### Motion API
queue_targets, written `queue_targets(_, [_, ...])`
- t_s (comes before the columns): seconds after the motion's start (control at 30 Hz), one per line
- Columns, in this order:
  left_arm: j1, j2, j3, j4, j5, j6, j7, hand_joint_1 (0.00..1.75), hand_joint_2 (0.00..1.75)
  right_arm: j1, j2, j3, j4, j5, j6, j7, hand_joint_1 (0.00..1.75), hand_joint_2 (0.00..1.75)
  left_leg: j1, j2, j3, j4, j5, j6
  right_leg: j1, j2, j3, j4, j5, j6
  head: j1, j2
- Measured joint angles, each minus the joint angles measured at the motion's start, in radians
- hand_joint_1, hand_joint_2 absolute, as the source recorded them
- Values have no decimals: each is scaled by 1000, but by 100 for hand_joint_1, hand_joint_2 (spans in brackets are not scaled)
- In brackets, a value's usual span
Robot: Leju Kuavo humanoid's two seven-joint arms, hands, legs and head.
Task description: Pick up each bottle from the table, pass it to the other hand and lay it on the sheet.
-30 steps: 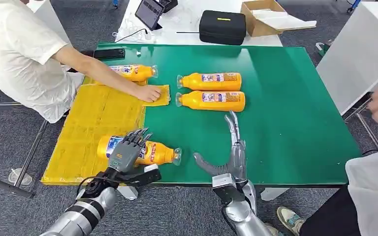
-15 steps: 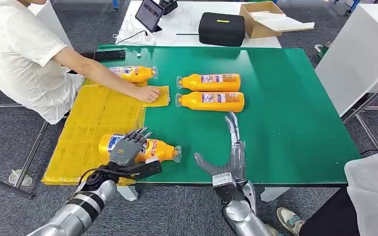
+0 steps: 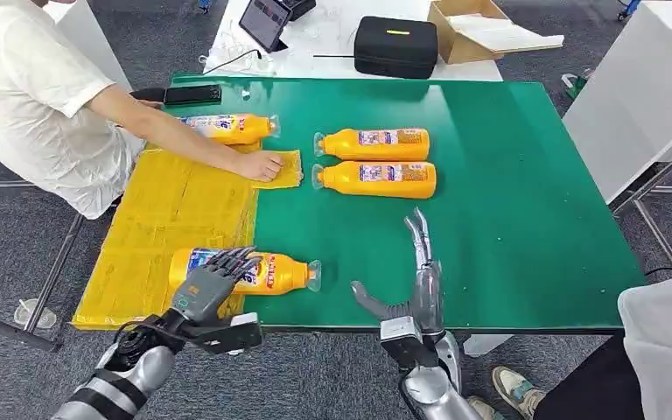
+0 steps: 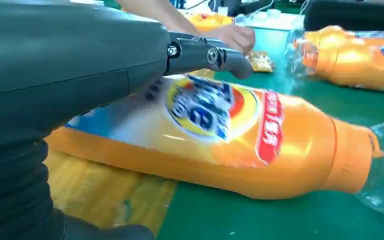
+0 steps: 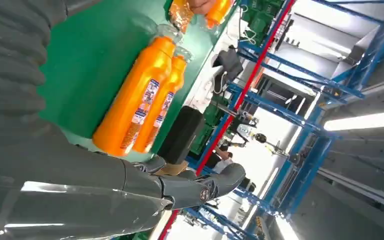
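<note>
An orange bottle (image 3: pixel 267 272) lies on its side at the front. Its base end is on the yellow sheet (image 3: pixel 175 201) and its clear cap end is over the green table (image 3: pixel 507 192). My left hand (image 3: pixel 206 289) hovers at the bottle's label end with straight fingers and no grip. In the left wrist view a finger (image 4: pixel 205 52) reaches above the bottle (image 4: pixel 240 135). My right hand (image 3: pixel 416 280) stands open near the front edge, holding nothing. Two more orange bottles (image 3: pixel 372 144) (image 3: pixel 374 179) lie side by side mid-table. A fourth bottle (image 3: pixel 227 129) lies at the sheet's far end.
A person in white sits at the left, one hand (image 3: pixel 262 164) pressing the sheet's far corner. A dark phone (image 3: pixel 192 94) lies at the table's far left edge. Behind are a black case (image 3: pixel 395 48), a tablet (image 3: pixel 265 22) and a cardboard box (image 3: pixel 472 31). Another person's clothing (image 3: pixel 665 350) is at the right.
My left hand has drawn back toward the table's front edge, off the bottle's middle. The bottle stays lying across the sheet's edge. My right hand has sunk slightly.
</note>
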Motion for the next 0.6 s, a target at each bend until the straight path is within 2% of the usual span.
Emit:
queue_targets(0.13, [31, 44, -10, -96, 21, 17, 1, 0, 175, 2, -6, 0, 0, 4, -3, 0, 0, 175, 0, 0, -1, 0, 0, 0, 0, 0, -1, 0, 0, 0, 0, 0])
queue_targets(0.27, [46, 62, -20, -146, 21, 44, 3, 0, 175, 2, -10, 0, 0, 6, -5, 0, 0, 175, 0, 0, -2, 0, 0, 0, 0, 0, -1, 0, 0, 0, 0, 0])
queue_targets(0.5, [90, 66, -26, -204, 43, 142, -30, 0, 175, 4, -14, 0, -3, 23, -14, 0, 0, 175, 0, 0, -2, 0, 0, 0, 0, 0, -2, 0, 0, 0, 0, 0])
queue_targets(0.6, [118, 48, -24, -235, 78, 200, -67, 0, 175, 7, -14, 0, -9, 42, -17, 0, 0, 175, 0, 0, -2, 0, 0, 0, 0, 0, -2, 0, 0, 0, 0, 0])
